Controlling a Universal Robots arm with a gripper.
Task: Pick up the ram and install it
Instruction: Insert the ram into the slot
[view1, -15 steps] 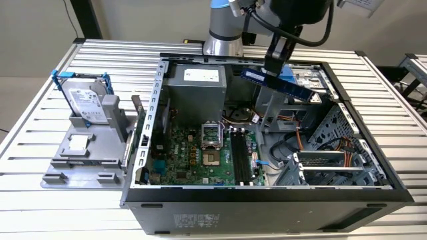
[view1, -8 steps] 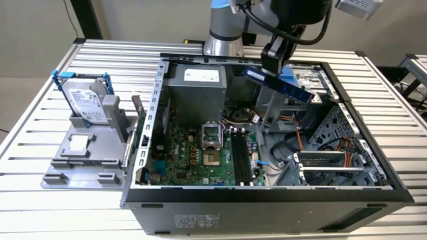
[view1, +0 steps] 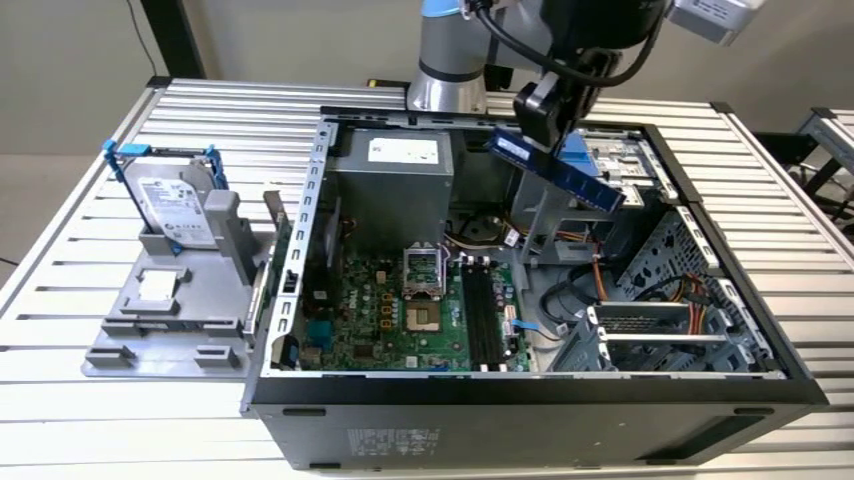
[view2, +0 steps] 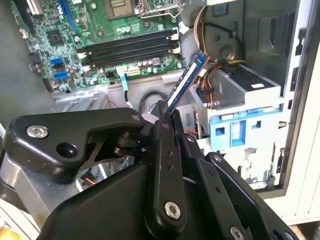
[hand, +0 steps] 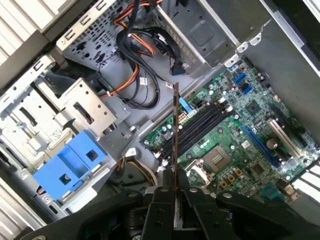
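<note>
The ram (view1: 567, 172) is a thin dark blue stick, and my gripper (view1: 534, 128) is shut on it near the middle. It hangs tilted in the air above the open computer case (view1: 310, 230), over the area beside the drive bay. In the second wrist view the ram (view2: 184, 84) juts out from between the black fingers (view2: 165, 131) toward the motherboard. In the first wrist view the ram (hand: 176, 131) is seen edge-on, at an angle to the long black memory slots (hand: 201, 124). The slots (view1: 483, 318) lie bare on the green motherboard (view1: 387, 325), well below the stick.
A grey hard drive in a blue bracket (view1: 171, 205) stands on a grey fixture (view1: 160, 330) at the exterior view's left. Inside the case are a power supply (view1: 394, 178), a blue drive bracket (hand: 70, 165), orange and black cables (hand: 131, 80) and a metal drive cage (view1: 667, 325).
</note>
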